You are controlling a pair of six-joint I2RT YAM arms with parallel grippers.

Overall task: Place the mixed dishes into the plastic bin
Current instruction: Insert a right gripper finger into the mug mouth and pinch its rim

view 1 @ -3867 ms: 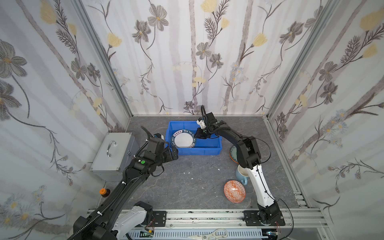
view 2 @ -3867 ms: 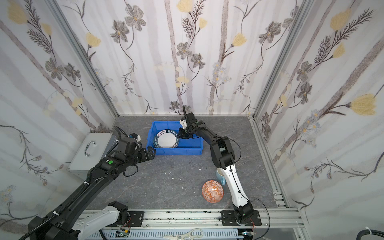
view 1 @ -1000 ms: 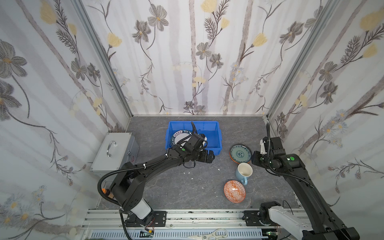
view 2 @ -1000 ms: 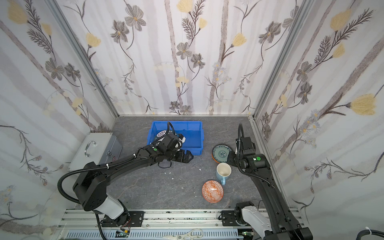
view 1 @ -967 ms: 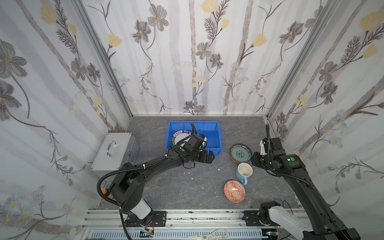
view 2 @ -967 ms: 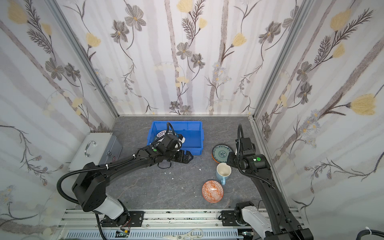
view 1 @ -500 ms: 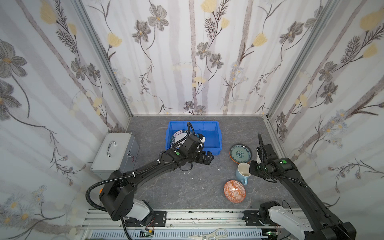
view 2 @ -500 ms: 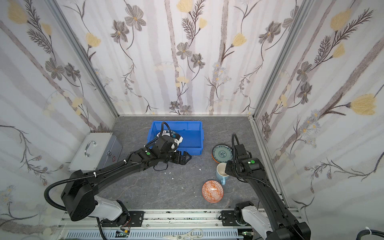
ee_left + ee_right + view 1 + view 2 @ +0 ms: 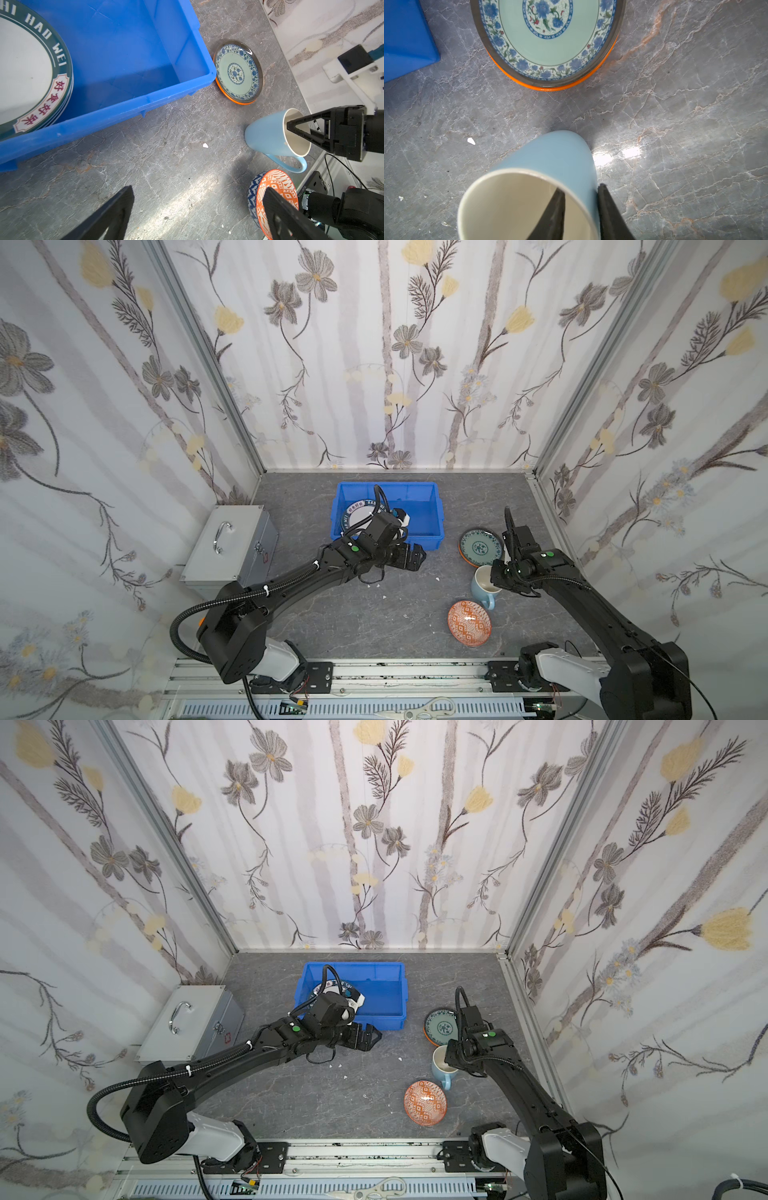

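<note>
This was a robot test cell dressed up to look homely, not a lived-in room. Floral wallpaper panels (image 9: 374,364) framed by aluminium posts (image 9: 209,364) boxed in the space beyond and to either side of the left gripper (image 9: 417,561). Beneath it lay a grey marble-look tabletop (image 9: 353,614). Behind it, an aluminium rail (image 9: 395,674) carried the arm bases (image 9: 274,659) and loose wiring.
</note>
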